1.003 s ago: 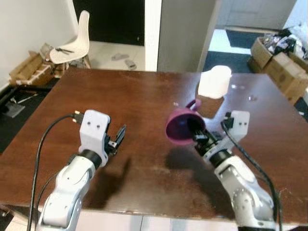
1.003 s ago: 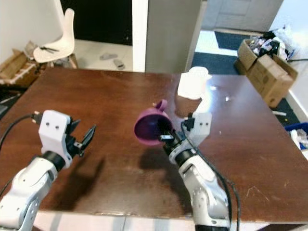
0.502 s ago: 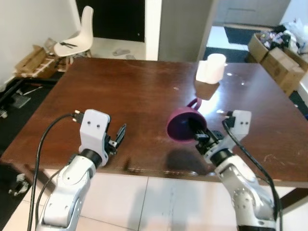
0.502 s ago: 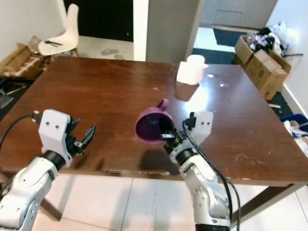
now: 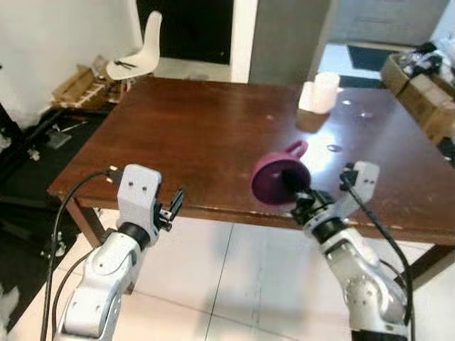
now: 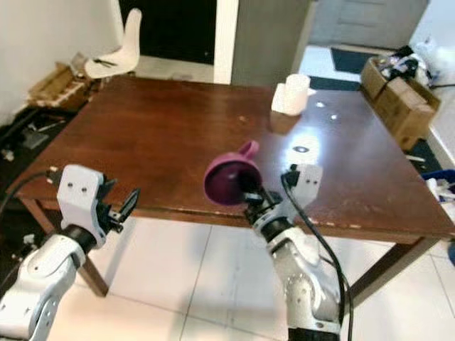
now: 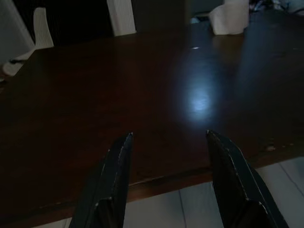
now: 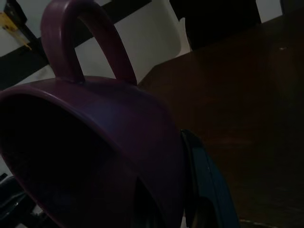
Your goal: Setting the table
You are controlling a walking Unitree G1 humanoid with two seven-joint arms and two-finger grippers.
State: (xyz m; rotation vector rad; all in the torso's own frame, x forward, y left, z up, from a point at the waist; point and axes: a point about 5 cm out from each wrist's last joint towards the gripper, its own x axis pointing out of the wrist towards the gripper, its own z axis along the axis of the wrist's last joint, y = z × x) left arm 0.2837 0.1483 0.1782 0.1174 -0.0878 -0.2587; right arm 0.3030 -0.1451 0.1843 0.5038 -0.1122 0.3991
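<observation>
Over the last second the whole scene has slid up the frame: the desk (image 5: 213, 135) that ran under both arms now ends at its near edge across the middle of the frame, with pale tiled floor (image 5: 227, 284) below, so the camera has drawn back rather than the things moving.

The right hand (image 5: 295, 190) is clamped on the rim of the purple mug (image 5: 277, 177), one finger inside the bowl, the mug tipped with its mouth toward the camera and its handle pointing up. It hangs just over the desk's near edge, centre right of the frame. The left hand (image 5: 170, 209), at lower left, is spread wide and holds nothing; it sits short of the desk edge.

This looks like the carrying step. Setting the mug down would call for closing on the desk again and righting the mug.

The brown top is largely bare, with a white container (image 5: 318, 94) at upper right and a white chair (image 5: 138, 57) at upper left.
</observation>
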